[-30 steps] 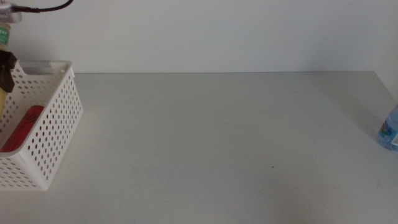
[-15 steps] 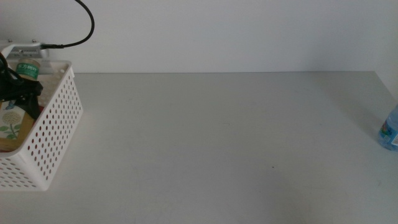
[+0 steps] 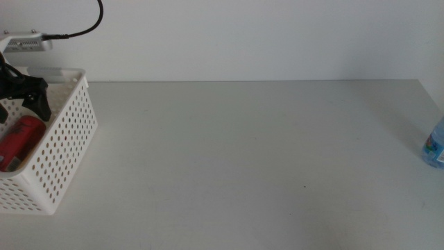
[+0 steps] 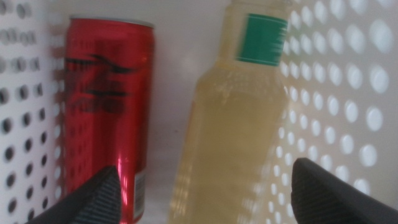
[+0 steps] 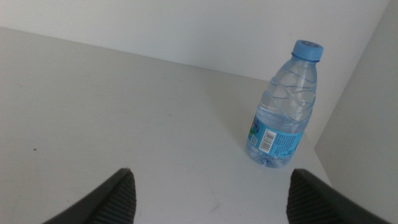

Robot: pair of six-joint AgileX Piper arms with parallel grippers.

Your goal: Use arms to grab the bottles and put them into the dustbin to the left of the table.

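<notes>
Item 1, left gripper (image 4: 202,190): I have it over the bin (image 3: 66,149) at the counter's (image 3: 243,153) left end, jaws spread wide and holding nothing. In the middle view it shows as a dark shape (image 3: 21,94) above the bin's far rim, a black cable arching up behind it.

Item 2, can (image 4: 106,118): red, lying in the bin ahead of my left jaws, nearer one jaw tip than the other. The middle view shows it (image 3: 19,141) tilted against the bin's inner side.

Item 3, tea bottle (image 4: 233,124): yellow, with a green label near the neck, lying just beside the can and ahead of the gap between my left jaws. It is touched by neither jaw. I cannot make it out in the middle view.

Item 4, right gripper (image 5: 208,199): jaws partly open and empty, well above the counter.

Item 5, water bottle (image 5: 283,106): clear blue with a blue cap, upright on the counter, ahead of my right jaws and toward one side of the gap, well apart from both tips. The middle view catches it (image 3: 435,146) at the counter's right edge, partly cut off.
</notes>
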